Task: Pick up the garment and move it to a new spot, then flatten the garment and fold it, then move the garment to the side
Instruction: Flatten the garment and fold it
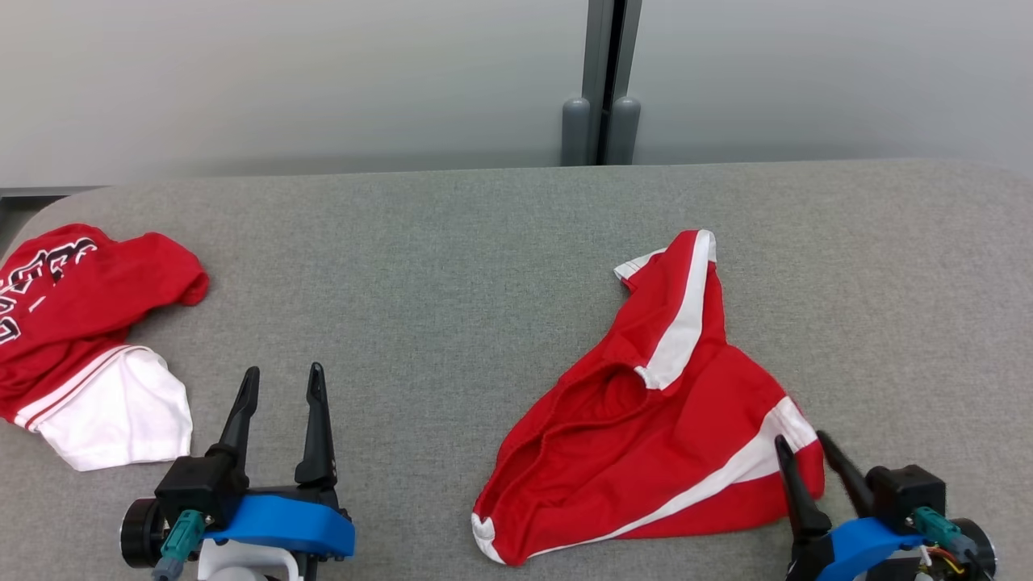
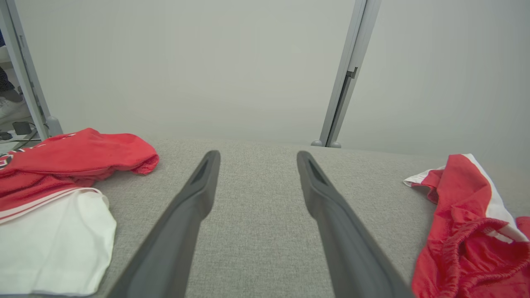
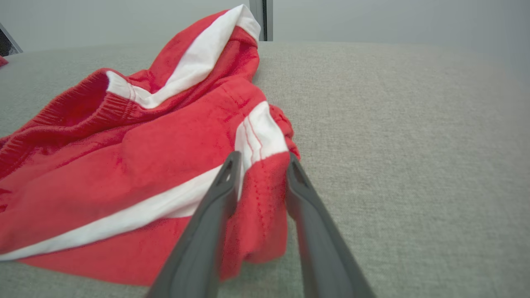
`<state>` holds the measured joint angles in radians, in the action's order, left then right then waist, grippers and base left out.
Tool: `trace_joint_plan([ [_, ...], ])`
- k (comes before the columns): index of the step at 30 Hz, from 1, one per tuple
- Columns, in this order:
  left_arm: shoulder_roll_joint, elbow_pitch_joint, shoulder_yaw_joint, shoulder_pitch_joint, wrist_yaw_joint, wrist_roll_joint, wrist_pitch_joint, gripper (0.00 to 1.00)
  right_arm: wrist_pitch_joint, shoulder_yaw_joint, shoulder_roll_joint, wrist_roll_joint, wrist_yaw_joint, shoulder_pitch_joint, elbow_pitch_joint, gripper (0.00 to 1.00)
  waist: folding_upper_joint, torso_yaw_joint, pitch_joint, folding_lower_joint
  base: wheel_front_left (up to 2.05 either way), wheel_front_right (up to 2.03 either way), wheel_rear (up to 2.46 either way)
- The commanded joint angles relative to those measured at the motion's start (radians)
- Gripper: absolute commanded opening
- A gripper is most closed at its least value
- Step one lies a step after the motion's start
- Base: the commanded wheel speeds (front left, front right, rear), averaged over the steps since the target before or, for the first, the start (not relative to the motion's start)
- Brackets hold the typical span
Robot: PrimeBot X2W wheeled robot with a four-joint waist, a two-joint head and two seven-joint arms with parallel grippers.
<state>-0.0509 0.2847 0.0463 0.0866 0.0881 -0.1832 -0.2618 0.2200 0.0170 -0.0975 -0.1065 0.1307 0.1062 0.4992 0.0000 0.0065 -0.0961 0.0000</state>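
The garment [image 1: 646, 436] is a pair of red shorts with white side stripes, lying crumpled on the right half of the grey table [image 1: 444, 266]. My right gripper [image 1: 799, 438] is at its near right corner. In the right wrist view the fingers of the right gripper [image 3: 261, 159] are opening on both sides of a raised fold of the garment [image 3: 124, 165]. My left gripper [image 1: 282, 371] stands open over bare table at the lower left, holding nothing. The left wrist view shows the left gripper [image 2: 256, 155] with its fingers wide apart and the garment [image 2: 463, 248] off to its right.
A red and white jersey [image 1: 81, 339] lies bunched at the table's left edge, close to the left gripper; it is the jersey [image 2: 62, 165] seen to the left in the left wrist view. A grey post [image 1: 601, 121] stands against the pale wall behind the table.
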Motion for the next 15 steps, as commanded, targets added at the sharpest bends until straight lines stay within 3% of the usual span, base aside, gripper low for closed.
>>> trace_joint_plan([
  [1, 0.001, 0.0, 0.0, -0.001, -0.002, 0.004, -0.005, 1.0, -0.002, -0.008, 0.005, 0.003, 0.0, -0.014, -0.013, 1.0, 0.0, -0.002, 0.002, 0.0, 0.0, 0.0, 0.0],
  [8, 0.001, 0.006, -0.009, -0.014, 0.007, 0.021, -0.005, 1.0, 0.013, -0.067, 0.031, 0.034, 0.0, -0.039, -0.143, 1.0, 0.0, -0.009, 0.029, 0.0, 0.0, 0.0, 0.0],
  [15, -0.002, 0.011, -0.012, -0.023, 0.013, 0.036, -0.005, 1.0, 0.033, -0.055, 0.046, 0.043, 0.0, -0.057, -0.255, 1.0, 0.0, -0.006, 0.053, 0.0, 0.0, 0.0, 0.0],
])
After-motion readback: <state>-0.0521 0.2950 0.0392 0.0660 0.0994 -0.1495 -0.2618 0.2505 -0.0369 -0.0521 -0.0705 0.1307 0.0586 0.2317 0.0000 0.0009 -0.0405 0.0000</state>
